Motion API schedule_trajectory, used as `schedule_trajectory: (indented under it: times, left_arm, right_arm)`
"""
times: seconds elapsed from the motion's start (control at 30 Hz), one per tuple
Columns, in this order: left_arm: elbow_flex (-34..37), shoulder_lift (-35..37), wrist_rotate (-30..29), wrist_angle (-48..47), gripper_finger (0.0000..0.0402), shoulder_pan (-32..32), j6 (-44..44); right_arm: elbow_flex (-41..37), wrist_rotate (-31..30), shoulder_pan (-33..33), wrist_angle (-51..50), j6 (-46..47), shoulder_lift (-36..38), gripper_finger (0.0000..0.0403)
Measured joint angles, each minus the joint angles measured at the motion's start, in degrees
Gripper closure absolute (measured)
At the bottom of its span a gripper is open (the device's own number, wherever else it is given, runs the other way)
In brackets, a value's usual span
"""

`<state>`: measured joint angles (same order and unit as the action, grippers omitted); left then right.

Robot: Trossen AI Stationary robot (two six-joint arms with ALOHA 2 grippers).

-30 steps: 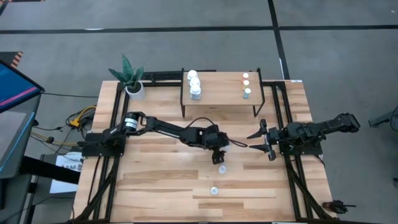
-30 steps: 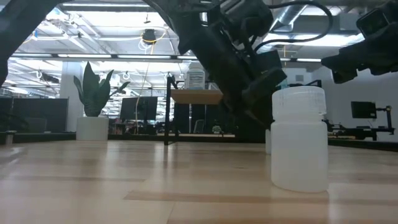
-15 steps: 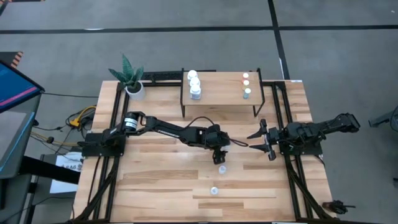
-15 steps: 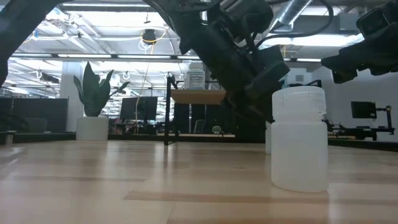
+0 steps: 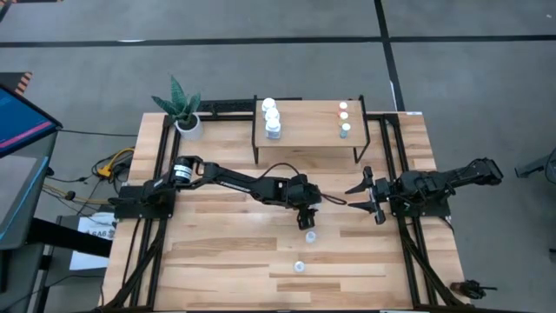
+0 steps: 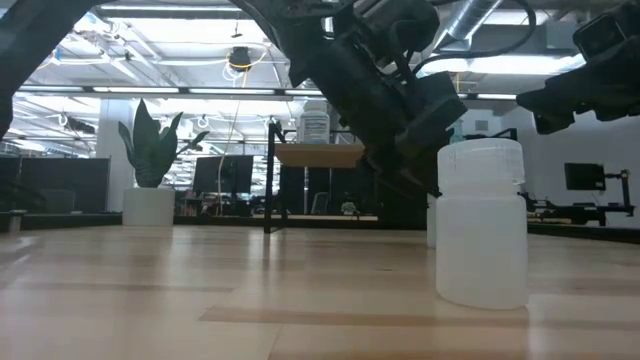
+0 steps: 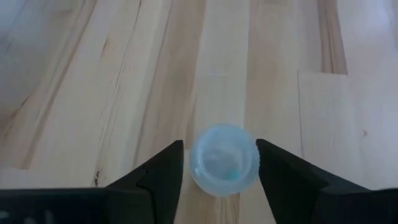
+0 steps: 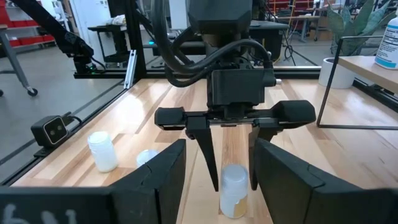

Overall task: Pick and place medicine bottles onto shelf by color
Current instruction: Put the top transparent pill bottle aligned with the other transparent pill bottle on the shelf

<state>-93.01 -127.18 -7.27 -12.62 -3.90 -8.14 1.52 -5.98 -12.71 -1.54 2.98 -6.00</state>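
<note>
A pale bluish translucent bottle [image 7: 222, 160] stands upright on the table, under my left gripper [image 7: 220, 144] near the table's middle. The gripper's two fingers stand close on either side of it, as the right wrist view also shows [image 8: 234, 190]. Two more pale bottles [image 5: 309, 235] [image 5: 299, 266] stand toward the near edge. The shelf [image 5: 308, 132] at the far side carries three white bottles [image 5: 271, 117] on its left end and three small capped ones [image 5: 344, 119] on its right. My right gripper [image 5: 358, 198] waits open at the table's right. My left gripper comes at the bottle slanting down from the table's left, with one finger [image 7: 163, 171] on each side of the cap [image 7: 198, 163]. Only slivers of gap show beside the cap, and I cannot tell whether the fingers touch it. The bottle's base is on the table.
A white pot with a green plant [image 5: 182, 111] stands at the far left corner. The shelf's thin black legs [image 5: 255, 149] rise just beyond my left arm. Bare planks [image 5: 217, 252] lie at the near left.
</note>
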Motion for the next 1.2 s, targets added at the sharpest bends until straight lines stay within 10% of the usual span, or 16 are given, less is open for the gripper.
schedule_trajectory:
  times: [0.27, 0.8, 1.2]
  left_arm:
    - [-9.0, 0.1, 1.5, -7.7, 0.0291, 0.6, 0.0]
    - [-40.0, 0.2, 1.0, -31.8, 0.0292, 15.4, 7.9]
    - [-41.2, -0.4, 8.7, -30.6, 0.0289, 30.3, 3.9]
  right_arm:
    - [0.0, 0.0, 0.0, 0.0, 0.0, 0.0, 0.0194]
    - [0.0, 0.0, 0.0, 0.0, 0.0, 0.0, 0.0194]
    - [0.0, 0.0, 0.0, 0.0, -1.9, 0.0, 0.0194]
